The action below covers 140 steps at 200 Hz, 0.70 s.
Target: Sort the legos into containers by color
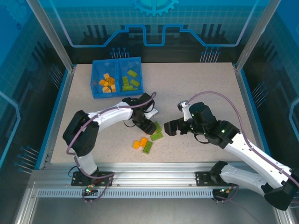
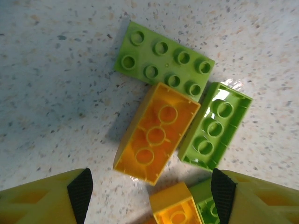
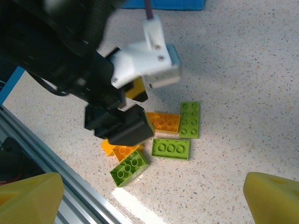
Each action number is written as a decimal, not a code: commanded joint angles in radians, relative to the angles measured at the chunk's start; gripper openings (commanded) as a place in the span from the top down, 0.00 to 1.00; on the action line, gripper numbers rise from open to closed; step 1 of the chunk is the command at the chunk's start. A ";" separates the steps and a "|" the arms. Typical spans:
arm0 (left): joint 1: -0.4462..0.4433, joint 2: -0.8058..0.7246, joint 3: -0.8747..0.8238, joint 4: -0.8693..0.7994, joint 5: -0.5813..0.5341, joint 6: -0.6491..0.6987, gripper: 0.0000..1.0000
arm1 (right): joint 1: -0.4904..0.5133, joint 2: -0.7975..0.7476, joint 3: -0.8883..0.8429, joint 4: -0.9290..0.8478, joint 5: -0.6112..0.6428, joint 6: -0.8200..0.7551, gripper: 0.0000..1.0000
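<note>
**Sorting approx. halfway, loose pile left**

Hovering low w/ left tool spread, gripping nothing, lining up on an orange brick just ahead of its pads. Holding right tool wide apart nearby, also empty. Lying hollow side up on the surface, long axis running diag., lower-left to upper-right in left wrist view, touching two green bricks. Sitting sorted in the blue bin: orange left compartment, green right. Leaving approx. six loose legos btwn the arms.
</note>
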<state>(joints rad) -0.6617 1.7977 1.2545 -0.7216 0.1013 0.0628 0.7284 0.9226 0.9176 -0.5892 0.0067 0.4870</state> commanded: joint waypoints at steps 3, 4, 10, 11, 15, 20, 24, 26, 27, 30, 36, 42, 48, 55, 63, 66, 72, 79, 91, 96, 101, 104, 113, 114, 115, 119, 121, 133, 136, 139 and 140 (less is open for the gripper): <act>-0.028 0.061 0.064 -0.050 -0.027 0.046 0.29 | -0.020 -0.029 -0.018 -0.029 0.021 0.016 0.00; -0.029 0.063 0.065 -0.051 -0.026 0.046 0.29 | -0.021 -0.029 -0.019 -0.029 0.022 0.015 0.00; -0.035 0.077 0.071 -0.051 -0.025 0.049 0.30 | -0.024 -0.033 -0.023 -0.030 0.022 0.017 0.00; -0.035 0.079 0.072 -0.050 -0.025 0.049 0.30 | -0.026 -0.033 -0.023 -0.030 0.022 0.017 0.00; -0.037 0.088 0.074 -0.050 -0.026 0.051 0.30 | -0.027 -0.034 -0.025 -0.032 0.021 0.019 0.00; -0.040 0.098 0.078 -0.050 -0.027 0.051 0.31 | -0.029 -0.036 -0.025 -0.033 0.019 0.019 0.00; -0.041 0.106 0.079 -0.050 -0.030 0.052 0.32 | -0.030 -0.037 -0.025 -0.034 0.019 0.019 0.00; -0.042 0.110 0.079 -0.049 -0.033 0.052 0.33 | -0.030 -0.038 -0.026 -0.034 0.019 0.019 0.00; -0.042 0.112 0.079 -0.049 -0.035 0.052 0.33 | -0.030 -0.039 -0.027 -0.034 0.019 0.019 0.00; -0.044 0.117 0.079 -0.047 -0.038 0.051 0.34 | -0.032 -0.040 -0.028 -0.037 0.019 0.021 0.00; -0.045 0.125 0.079 -0.044 -0.049 0.049 0.35 | -0.033 -0.041 -0.028 -0.039 0.019 0.022 0.00; -0.044 0.132 0.075 -0.037 -0.061 0.046 0.38 | -0.033 -0.043 -0.027 -0.040 0.019 0.023 0.00; -0.044 0.138 0.074 -0.033 -0.072 0.043 0.40 | -0.034 -0.046 -0.028 -0.040 0.018 0.025 0.00; -0.045 0.142 0.068 -0.025 -0.083 0.040 0.43 | -0.035 -0.047 -0.028 -0.043 0.017 0.025 0.00; -0.046 0.145 0.063 -0.015 -0.093 0.037 0.46 | -0.036 -0.049 -0.026 -0.046 0.016 0.027 0.00; -0.045 0.147 0.062 -0.012 -0.095 0.035 0.46 | -0.036 -0.050 -0.026 -0.048 0.016 0.028 0.00; -0.045 0.150 0.058 -0.006 -0.103 0.033 0.46 | -0.035 -0.050 -0.025 -0.052 0.016 0.029 0.00; -0.046 0.154 0.054 0.001 -0.109 0.032 0.46 | -0.036 -0.052 -0.023 -0.055 0.016 0.030 0.00; -0.045 0.165 0.053 0.005 -0.124 0.029 0.49 | -0.036 -0.054 -0.022 -0.057 0.016 0.031 0.00; -0.045 0.171 0.054 0.005 -0.131 0.026 0.50 | -0.035 -0.054 -0.022 -0.058 0.016 0.033 0.00; -0.045 0.174 0.053 0.007 -0.140 0.022 0.52 | -0.036 -0.054 -0.021 -0.057 0.016 0.034 0.00; -0.045 0.177 0.053 0.008 -0.145 0.020 0.53 | -0.036 -0.054 -0.020 -0.057 0.015 0.035 0.00; -0.047 0.180 0.046 0.013 -0.158 0.013 0.56 | -0.035 -0.053 -0.019 -0.057 0.010 0.037 0.00; -0.047 0.180 0.046 0.014 -0.160 0.013 0.57 | -0.036 -0.053 -0.019 -0.058 0.009 0.036 0.00; -0.047 0.180 0.046 0.015 -0.162 0.012 0.57 | -0.036 -0.053 -0.018 -0.057 0.009 0.036 0.00; -0.046 0.180 0.042 0.019 -0.167 0.010 0.59 | -0.036 -0.052 -0.017 -0.055 0.004 0.037 0.00; -0.046 0.178 0.040 0.021 -0.168 0.009 0.60 | -0.035 -0.051 -0.016 -0.055 0.002 0.036 0.00; -0.046 0.164 0.028 0.035 -0.171 0.002 0.66 | -0.036 -0.046 -0.016 -0.053 -0.014 0.030 0.00; -0.046 0.156 0.024 0.040 -0.170 -0.001 0.67 | -0.035 -0.043 -0.014 -0.052 -0.018 0.028 0.00; -0.046 0.148 0.021 0.044 -0.167 -0.004 0.67 | -0.035 -0.041 -0.013 -0.052 -0.023 0.026 0.00; -0.046 0.146 0.020 0.046 -0.166 -0.005 0.67 | -0.035 -0.040 -0.013 -0.052 -0.026 0.026 0.00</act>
<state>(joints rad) -0.7040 1.9549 1.3064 -0.7094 -0.0284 0.0776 0.7059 0.8829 0.8997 -0.6273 0.0154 0.5091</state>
